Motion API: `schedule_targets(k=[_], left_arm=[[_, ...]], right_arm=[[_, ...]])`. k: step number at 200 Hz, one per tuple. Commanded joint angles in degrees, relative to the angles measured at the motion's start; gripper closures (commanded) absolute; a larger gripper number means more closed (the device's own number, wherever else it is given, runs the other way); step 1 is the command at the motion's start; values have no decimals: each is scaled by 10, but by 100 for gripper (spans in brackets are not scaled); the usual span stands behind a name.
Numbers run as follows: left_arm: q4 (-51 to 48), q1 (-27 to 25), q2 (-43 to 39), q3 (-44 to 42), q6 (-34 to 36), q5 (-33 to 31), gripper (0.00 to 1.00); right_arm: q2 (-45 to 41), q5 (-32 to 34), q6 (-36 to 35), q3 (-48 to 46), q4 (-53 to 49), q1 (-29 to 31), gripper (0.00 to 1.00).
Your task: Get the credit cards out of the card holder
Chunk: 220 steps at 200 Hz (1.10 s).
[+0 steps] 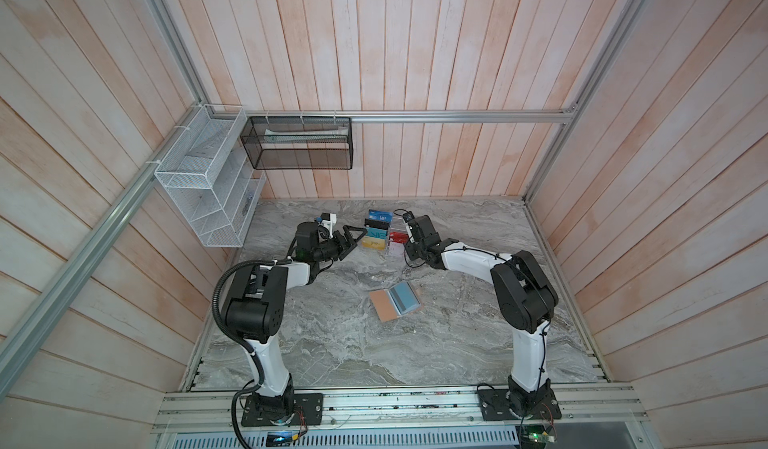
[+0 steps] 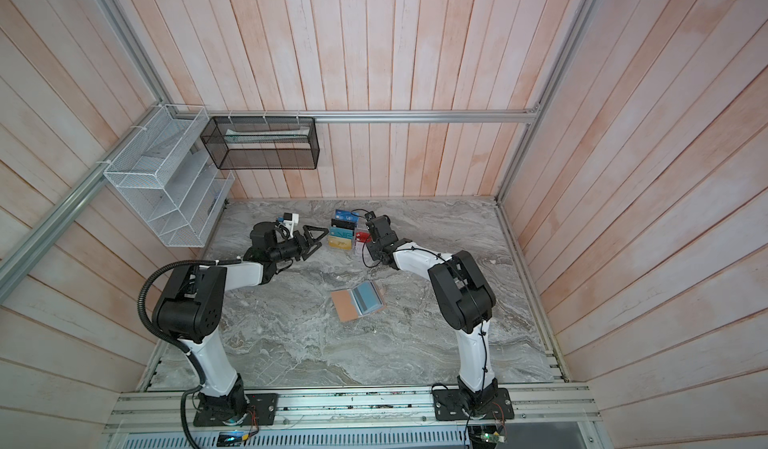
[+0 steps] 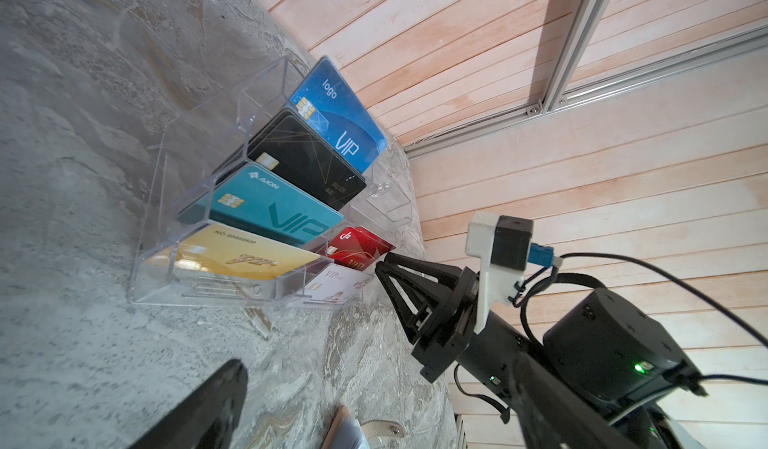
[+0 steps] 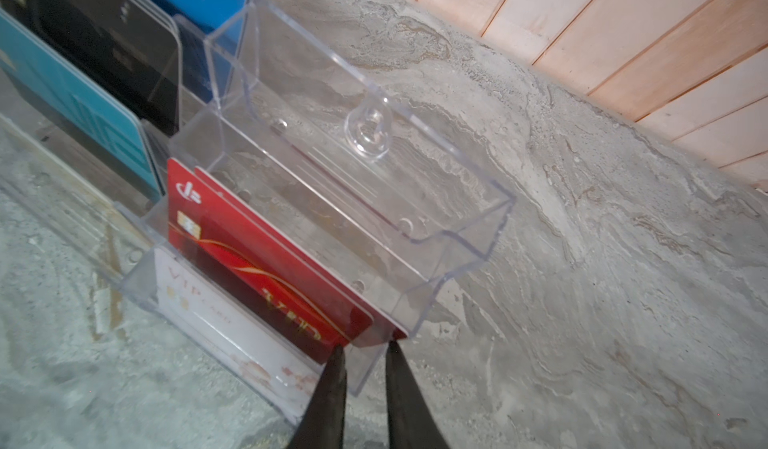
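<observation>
Card holder [image 1: 384, 307] lies open mid-desk [image 1: 332, 343], toward the robot from both hands, blue-grey card [image 1: 405, 299] in its sleeve, long axis roughly left-to-right. Left hand [image 1: 354, 241] gapes wide, empty; right hand [image 4: 365, 347], narrow at the clear stand's [image 4: 415, 202] red cards [image 4: 266, 260], grip unclear, seems nearer.

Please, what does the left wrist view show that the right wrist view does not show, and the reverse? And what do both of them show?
Only the left wrist view: the gold card in the lowest tier of the clear stand, the right gripper seen from outside, and a corner of the card holder.

Only the right wrist view: the narrow gap between that gripper's fingers, whose tips stand at the red card's corner.

Both: the stand, the red card, the white card, the teal card, the black card and the blue card.
</observation>
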Motion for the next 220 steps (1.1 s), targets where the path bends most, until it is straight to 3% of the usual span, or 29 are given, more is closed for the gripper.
schedule_targets(k=[1,53,94,112,144,180,220], left_arm=[[17,-2,9,-5,2,8,0],[-1,1,13,25,17,-12,0],[-67,3,37,100,82,-47,0],[-58,4,61,122,87,-52,0],[-40,6,106,158,83,-43,0],[-16,6,142,188,84,-21,0],[4,7,175,210,78,-7,0]], right_arm=[[-7,-6,7,3,2,-7,80],[-100,-83,57,-56,32,-35,71],[-141,-152,122,-74,52,-93,43],[-132,-180,148,-68,62,-114,28],[-95,-247,177,-36,67,-132,13],[-64,-349,233,-27,118,-155,2],[-15,-417,261,9,150,-167,2]])
